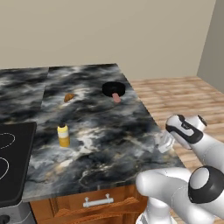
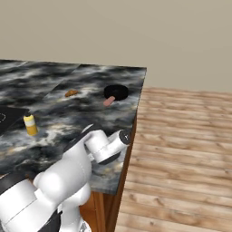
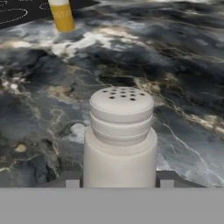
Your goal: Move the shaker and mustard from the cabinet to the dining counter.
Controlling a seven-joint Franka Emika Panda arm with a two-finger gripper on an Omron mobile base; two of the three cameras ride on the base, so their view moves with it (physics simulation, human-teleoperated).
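**Shaker clamped over the dining counter's near right edge**

Your gripper is closed on the shaker, its fingers pressed to both sides of the pale body, perforated top facing up. It sits above the dining counter, near the right edge. Farther left on that counter, the mustard stands upright, just beside the black cooktop. Towards the counter's far end lie a black pan and a small brown food item.
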